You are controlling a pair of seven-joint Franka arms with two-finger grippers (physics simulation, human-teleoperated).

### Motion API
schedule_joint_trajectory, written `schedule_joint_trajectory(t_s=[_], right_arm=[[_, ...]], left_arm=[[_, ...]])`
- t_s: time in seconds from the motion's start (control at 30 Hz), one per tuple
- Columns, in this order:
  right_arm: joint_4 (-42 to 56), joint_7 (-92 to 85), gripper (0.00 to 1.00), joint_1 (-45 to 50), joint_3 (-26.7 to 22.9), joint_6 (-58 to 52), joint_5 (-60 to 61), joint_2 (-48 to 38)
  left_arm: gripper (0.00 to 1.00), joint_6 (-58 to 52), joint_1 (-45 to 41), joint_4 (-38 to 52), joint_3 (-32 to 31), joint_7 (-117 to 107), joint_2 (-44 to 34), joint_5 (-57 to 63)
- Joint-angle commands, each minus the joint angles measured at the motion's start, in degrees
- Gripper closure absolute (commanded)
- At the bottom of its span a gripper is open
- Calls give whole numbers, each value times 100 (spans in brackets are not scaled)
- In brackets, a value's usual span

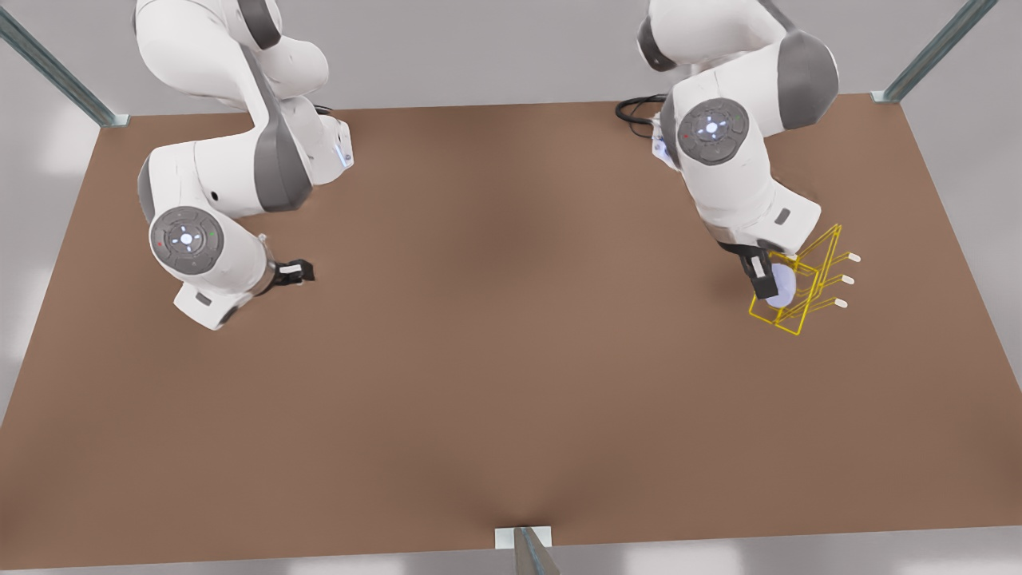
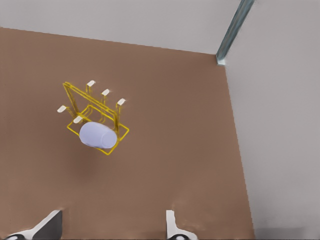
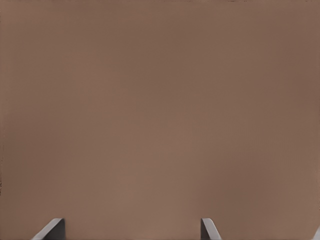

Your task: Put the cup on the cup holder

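From the front view I see the cup [image 1: 780,287], a small lavender-blue tapered one, lying on its side on the yellow wire cup holder [image 1: 806,281], which stands on the brown table [image 1: 495,335] toward the front view's right. In my left wrist view the cup [image 2: 98,136] hangs on one of the pegs of the cup holder [image 2: 95,112], its closed end facing the camera, with the other white-tipped pegs sticking out beyond it. My left gripper [image 1: 768,275] hangs just beside the cup on the side away from the pegs; in the front view its dark fingers overlap the cup's edge, so I cannot tell there whether they touch it. In the left wrist view the left gripper [image 2: 112,227] has its fingertips [image 2: 172,225] spread wide with nothing between them, the cup sitting well apart from them. My right gripper [image 1: 294,272] waits over bare table at the front view's left, far from the rack. In the right wrist view the right gripper [image 3: 132,231] is spread too, its fingertips [image 3: 54,230] framing plain brown tabletop.
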Motion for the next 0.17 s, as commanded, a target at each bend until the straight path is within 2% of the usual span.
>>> schedule_joint_trajectory(t_s=[0.0,0.03,0.07,0.1,0.13], right_arm=[[75,-590,0,-46,-80,133,13,-10],[93,-589,0,-46,-151,133,13,-19],[119,-581,0,-46,-160,133,4,-27],[119,-581,0,-46,-160,124,4,-45],[119,-581,0,-37,-151,116,4,-45]], left_arm=[[0,-1141,2170,177,-3459,6933,-965,158],[0,-753,3711,-69,-5880,6684,-1185,1398],[0,-86,4319,-763,-6384,6806,-1747,1417],[0,434,4556,-1581,-6384,7869,-2301,1232],[0,355,4556,-1555,-6384,7976,-2249,1258]])
